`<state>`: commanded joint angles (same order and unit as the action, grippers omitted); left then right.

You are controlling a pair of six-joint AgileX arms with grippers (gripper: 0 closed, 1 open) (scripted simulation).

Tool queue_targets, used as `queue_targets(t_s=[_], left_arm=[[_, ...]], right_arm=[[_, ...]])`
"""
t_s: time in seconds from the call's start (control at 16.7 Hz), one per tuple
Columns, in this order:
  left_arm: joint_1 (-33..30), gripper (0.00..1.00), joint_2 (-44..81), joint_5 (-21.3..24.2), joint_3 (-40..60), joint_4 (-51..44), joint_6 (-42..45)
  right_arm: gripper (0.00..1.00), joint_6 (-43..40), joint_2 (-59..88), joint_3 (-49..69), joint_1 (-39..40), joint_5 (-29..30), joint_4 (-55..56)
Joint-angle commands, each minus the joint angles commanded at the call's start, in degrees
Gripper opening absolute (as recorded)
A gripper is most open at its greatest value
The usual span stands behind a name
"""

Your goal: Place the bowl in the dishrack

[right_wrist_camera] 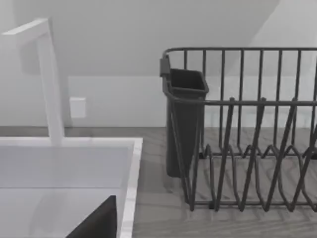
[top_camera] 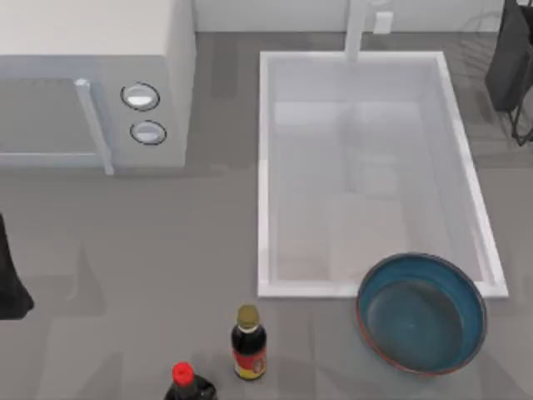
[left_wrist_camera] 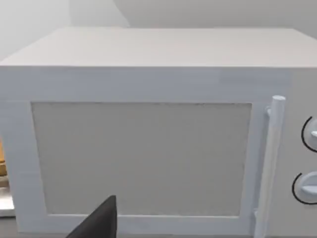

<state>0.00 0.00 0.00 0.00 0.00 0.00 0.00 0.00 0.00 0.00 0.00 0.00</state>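
We judge the step in hand is reaching for the bowl (top_camera: 422,312), which sits on the counter (top_camera: 125,250) touching the sink's (top_camera: 265,167) near right corner. From left to right: our left arm (top_camera: 10,275) is parked before the microwave (top_camera: 92,83); two sauce bottles (top_camera: 248,342) stand nearby; our right arm (top_camera: 510,58) hangs beside the dishrack (right_wrist_camera: 247,148). Whether either arm's jaws are spread, we cannot tell. We should grip the rim and lift it over the sink wall.

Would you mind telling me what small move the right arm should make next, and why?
Probably swing the right arm down toward the bowl. The bowl sits untouched on the counter at the sink's front right corner, while the right arm is out of the top view, off its right edge, in front of the dishrack, nearer the bowl than the left arm at the left edge.
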Motion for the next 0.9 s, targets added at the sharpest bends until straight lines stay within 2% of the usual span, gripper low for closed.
queue_targets(t_s=[0.24,0.42,0.9], left_arm=[[0.0,1.0,0.0,0.0,0.0,0.0,0.0],[0.0,1.0,0.0,0.0,0.0,0.0,0.0],[0.0,1.0,0.0,0.0,0.0,0.0,0.0]], right_arm=[[1.0,0.8,1.93,1.87,0.84,0.0,-1.83],[1.0,3.55,9.25,8.51,3.51,0.2,-8.37],[1.0,15.26,48.9,35.63,14.73,1.19,-38.1]])
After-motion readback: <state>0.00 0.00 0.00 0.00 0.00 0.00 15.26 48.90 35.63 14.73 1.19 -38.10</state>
